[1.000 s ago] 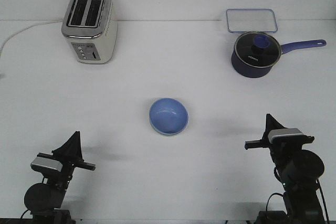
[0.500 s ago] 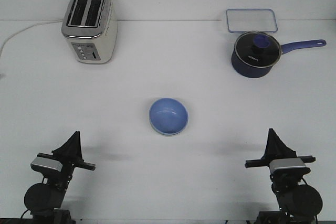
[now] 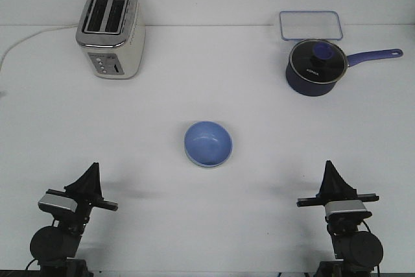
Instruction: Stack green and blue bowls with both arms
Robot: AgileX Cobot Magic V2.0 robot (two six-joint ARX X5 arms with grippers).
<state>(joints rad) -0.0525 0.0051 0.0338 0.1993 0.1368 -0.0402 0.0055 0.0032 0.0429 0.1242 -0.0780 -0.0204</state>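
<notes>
The blue bowl [image 3: 207, 143] stands upright in the middle of the table with nothing in it. A thin pale edge shows under its near rim; I cannot tell whether that is the green bowl nested beneath. My left gripper [image 3: 94, 166] is low at the front left, its fingers together in a point, holding nothing. My right gripper [image 3: 329, 164] is low at the front right, also closed to a point with nothing held. Both are well short of the bowl, one on each side.
A silver toaster [image 3: 109, 31] with a white cord stands at the back left. A dark navy saucepan [image 3: 314, 67] with a glass lid and long handle sits at the back right, with a clear rectangular lid [image 3: 310, 25] behind it.
My right arm has drawn back toward the front edge and sunk lower, ending slightly further left. The left arm and the bowl have not moved.
</notes>
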